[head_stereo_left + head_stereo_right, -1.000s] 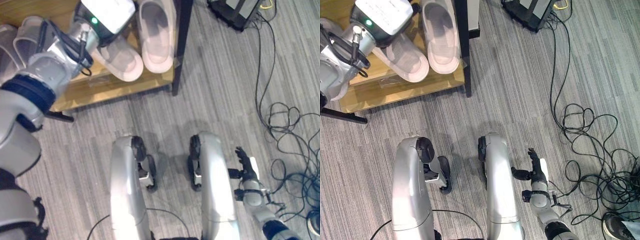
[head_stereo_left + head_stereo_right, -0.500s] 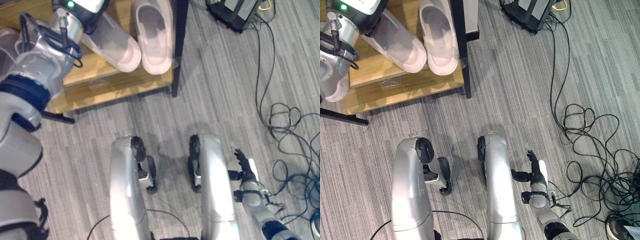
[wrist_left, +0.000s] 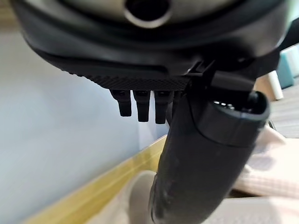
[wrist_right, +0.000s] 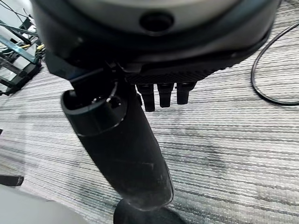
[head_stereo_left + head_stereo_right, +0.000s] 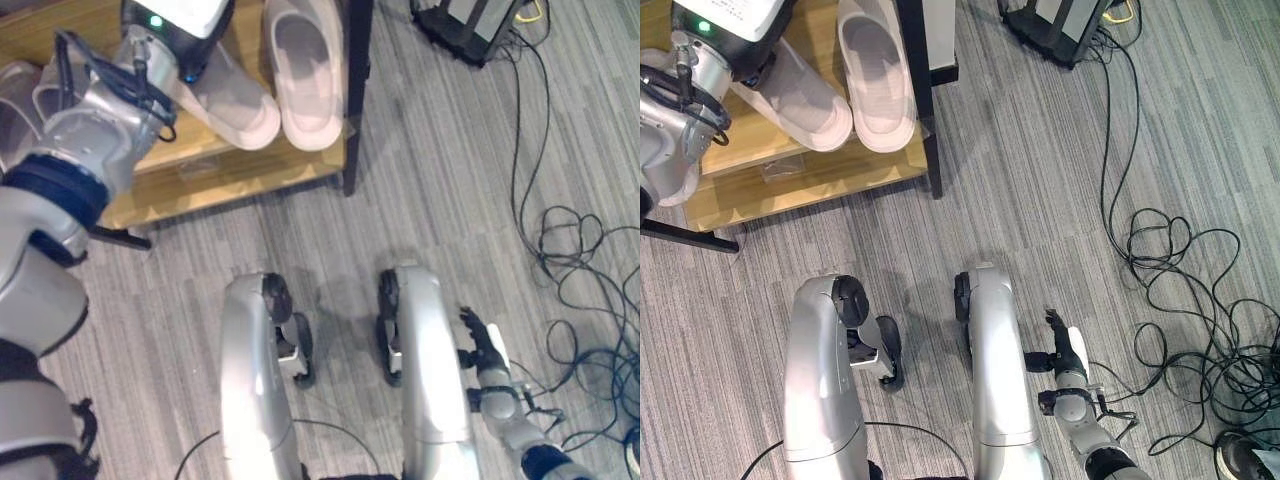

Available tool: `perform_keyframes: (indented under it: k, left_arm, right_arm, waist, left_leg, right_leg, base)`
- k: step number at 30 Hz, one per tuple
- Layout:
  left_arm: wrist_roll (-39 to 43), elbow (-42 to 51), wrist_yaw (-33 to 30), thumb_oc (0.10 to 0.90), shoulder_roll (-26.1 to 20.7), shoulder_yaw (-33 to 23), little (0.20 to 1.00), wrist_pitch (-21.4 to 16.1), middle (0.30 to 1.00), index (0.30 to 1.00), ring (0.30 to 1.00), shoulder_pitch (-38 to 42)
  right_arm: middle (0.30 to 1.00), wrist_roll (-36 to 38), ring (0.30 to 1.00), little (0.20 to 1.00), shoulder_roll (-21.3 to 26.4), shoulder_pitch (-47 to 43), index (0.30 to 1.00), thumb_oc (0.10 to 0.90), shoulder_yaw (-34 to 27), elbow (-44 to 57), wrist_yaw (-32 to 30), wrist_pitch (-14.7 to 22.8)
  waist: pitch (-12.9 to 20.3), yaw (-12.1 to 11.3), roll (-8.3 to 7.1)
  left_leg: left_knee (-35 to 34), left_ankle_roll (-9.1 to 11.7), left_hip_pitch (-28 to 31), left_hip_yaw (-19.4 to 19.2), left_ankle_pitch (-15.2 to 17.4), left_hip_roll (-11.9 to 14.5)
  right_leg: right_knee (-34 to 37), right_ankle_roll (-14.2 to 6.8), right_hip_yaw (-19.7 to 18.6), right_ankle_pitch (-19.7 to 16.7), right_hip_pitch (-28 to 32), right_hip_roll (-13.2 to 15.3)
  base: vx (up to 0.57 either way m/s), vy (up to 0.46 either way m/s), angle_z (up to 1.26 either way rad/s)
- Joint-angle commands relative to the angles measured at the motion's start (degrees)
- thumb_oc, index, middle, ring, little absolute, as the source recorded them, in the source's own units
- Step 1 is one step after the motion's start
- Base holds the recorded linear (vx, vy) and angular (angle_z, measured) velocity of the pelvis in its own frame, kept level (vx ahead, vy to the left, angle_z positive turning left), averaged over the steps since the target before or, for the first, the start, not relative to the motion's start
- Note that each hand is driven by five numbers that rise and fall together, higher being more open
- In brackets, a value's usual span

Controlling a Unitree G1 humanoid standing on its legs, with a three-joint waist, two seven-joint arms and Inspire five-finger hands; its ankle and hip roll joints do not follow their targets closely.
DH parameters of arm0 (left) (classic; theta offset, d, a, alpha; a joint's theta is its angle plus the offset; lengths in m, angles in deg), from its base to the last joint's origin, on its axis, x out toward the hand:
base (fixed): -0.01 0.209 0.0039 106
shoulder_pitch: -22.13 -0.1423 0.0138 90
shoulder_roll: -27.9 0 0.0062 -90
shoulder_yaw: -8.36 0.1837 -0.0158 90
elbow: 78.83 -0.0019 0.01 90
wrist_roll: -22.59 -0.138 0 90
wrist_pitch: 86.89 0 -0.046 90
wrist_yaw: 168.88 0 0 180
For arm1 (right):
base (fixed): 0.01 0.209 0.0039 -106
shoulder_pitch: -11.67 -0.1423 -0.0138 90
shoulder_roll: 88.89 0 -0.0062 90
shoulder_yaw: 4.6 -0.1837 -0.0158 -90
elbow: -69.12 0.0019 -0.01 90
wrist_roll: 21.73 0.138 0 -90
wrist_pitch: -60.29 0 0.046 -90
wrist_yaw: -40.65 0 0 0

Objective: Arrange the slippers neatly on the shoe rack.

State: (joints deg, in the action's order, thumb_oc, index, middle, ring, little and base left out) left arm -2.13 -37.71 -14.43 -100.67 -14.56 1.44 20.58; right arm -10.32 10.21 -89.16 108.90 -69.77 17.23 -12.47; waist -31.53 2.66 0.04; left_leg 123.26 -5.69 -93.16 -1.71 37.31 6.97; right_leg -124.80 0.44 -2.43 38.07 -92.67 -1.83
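Two pale pink slippers lie on the wooden shoe rack [image 5: 230, 170] at the upper left. One slipper [image 5: 305, 70] lies straight beside the rack's black post. The other slipper [image 5: 238, 105] lies tilted next to it, its heel end hidden under my left wrist. My left hand [image 3: 205, 158] is over that slipper with straight fingers, and pink slipper material [image 3: 268, 170] shows just past the thumb. More greyish slippers [image 5: 25, 95] sit further left on the rack. Low beside my right leg, my right hand [image 5: 478, 335] hangs over the floor, fingers straight, holding nothing.
The rack's black post [image 5: 358, 90] stands at its right corner and a black foot [image 5: 120, 236] sticks out at the front left. Dark equipment [image 5: 465, 25] stands at the top. Black cables [image 5: 570, 250] loop over the grey striped floor on the right.
The tilted slipper has slid further back on the rack under my left hand. My right hand has sunk a little lower.
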Motion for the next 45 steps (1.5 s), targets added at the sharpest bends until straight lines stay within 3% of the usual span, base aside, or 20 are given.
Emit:
perform_keyframes:
  k: [1, 4, 9, 20, 25, 31, 38, 41, 45]
  left_arm:
    - [9.79, 2.48, -1.94, 0.8, -5.2, -7.93, 0.9, 0.49, 0.9, 0.9, 0.9, 6.18]
    - [15.93, 7.63, -2.38, 0.8, -6.5, -13.76, 0.9, -0.73, 0.9, 0.9, 0.9, 2.24]
    - [34.22, 11.52, -5.08, 0.8, -5.99, -26.76, 0.9, -4.2, 0.9, 0.9, 0.9, -7.54]
    - [56.75, -2.86, 0.45, 0.8, -0.26, -30.22, 0.9, -3.26, 0.9, 0.9, 0.9, -5.98]
    - [69.36, 1.17, 5.21, 0.8, 0.45, -30.49, 0.9, -4.73, 0.9, 0.9, 0.9, -7.93]
    - [83.78, 7.6, 8.86, 0.8, 1.48, -30.23, 0.9, -2.88, 0.9, 0.9, 0.9, -12.89]
    - [86.51, 8.62, 6.95, 0.8, 4.77, -29.2, 0.9, -1.94, 0.9, 0.9, 0.9, -13.01]
    - [85.64, 2.71, 3.28, 0.8, 11.95, -32.15, 0.9, -2.97, 0.9, 0.9, 0.9, -10.55]
    - [86.19, -0.97, 2.57, 0.8, 14.89, -33.79, 0.9, -2.58, 0.9, 0.9, 0.9, -9.54]
  right_arm:
    - [0.9, 1.92, 0.9, 0.9, -0.03, 0.94, 0.9, 0.8, -3.49, 4.54, 0.08, 1.05]
    - [0.9, 1.87, 0.9, 0.9, -0.83, 0.69, 0.9, 0.8, -3.49, 4.94, 0.17, -0.12]
    - [0.9, 1.53, 0.9, 0.9, -1.79, -0.69, 0.9, 0.8, -3.22, 5.67, -0.08, -2.73]
    - [0.9, 1.15, 0.9, 0.9, -0.95, -3.46, 0.9, 0.8, -1.79, 6.54, -0.74, -6.39]
    - [0.9, 0.47, 0.9, 0.9, -1.18, -3.95, 0.9, 0.8, -1.05, 7.28, -0.87, -7.83]
    - [0.9, -0.76, 0.9, 0.9, -1.33, -3.93, 0.9, 0.8, 0.35, 9.13, -0.65, -10.29]
    - [0.9, -1.23, 0.9, 0.9, -1.8, -5.42, 0.9, 0.8, 2.83, 9.27, -0.56, -12.41]
    - [0.9, -0.51, 0.9, 0.9, -2.51, -7.63, 0.9, 0.8, 4.88, 6.64, -1.23, -12.44]
    - [0.9, -0.19, 0.9, 0.9, -2.76, -7.98, 0.9, 0.8, 5.51, 5.9, -1.3, -12.24]
  waist:
    - [1.74, -1.62, -0.15]
    - [1.74, -2.23, 0.27]
    - [1.74, -3.23, 1.01]
    - [1.74, -3.55, 0.79]
    - [1.74, -3.78, 1.0]
    - [1.74, -3.7, 1.3]
    - [1.74, -3.49, 1.15]
    - [1.74, -3.13, 0.45]
    - [1.74, -2.7, 0.04]
  left_leg:
    - [-0.1, -1.11, 3.2, 9.74, 7.25, -5.42]
    - [-0.4, -1.14, 3.2, 9.65, 7.21, -5.82]
    - [-0.93, -1.05, 3.2, 10.06, 6.86, -6.27]
    - [-1.42, -0.69, 3.2, 10.66, 6.13, -6.68]
    - [-1.12, -0.66, 3.2, 10.91, 6.17, -6.77]
    - [-1.05, -0.54, 3.2, 10.97, 6.42, -6.79]
    - [-0.78, -0.37, 3.2, 11.19, 6.33, -6.95]
    - [-0.82, -0.18, 3.2, 11.28, 6.2, -7.16]
    - [-0.7, -0.07, 3.2, 11.19, 6.15, -7.21]
  right_leg:
    - [-0.65, 2.99, -6.78, 0.3, 2.71, 2.14]
    - [-0.62, 3.23, -6.72, 0.58, 2.71, 2.22]
    - [-1.07, 3.73, -7.03, 0.7, 2.71, 2.12]
    - [-1.76, 4.15, -7.43, 0.83, 2.71, 2.55]
    - [-2.15, 4.12, -7.7, 0.78, 2.71, 2.45]
    - [-2.36, 4.23, -8.3, 0.62, 2.72, 2.34]
    - [-2.8, 4.35, -8.4, 0.67, 2.72, 2.36]
    - [-2.93, 4.45, -8.27, 0.78, 2.71, 2.48]
    - [-3.08, 4.44, -8.35, 0.8, 2.71, 2.42]
  base:
    - [0.0, 0.0, 0.0]
    - [0.0, 0.0, 0.0]
    - [0.0, -0.023, 0.01]
    - [0.01, -0.023, 0.02]
    - [0.0, -0.003, 0.01]
    - [0.0, 0.0, 0.0]
    - [0.0, 0.0, 0.0]
    - [0.0, 0.0, 0.0]
    - [0.0, 0.0, 0.0]
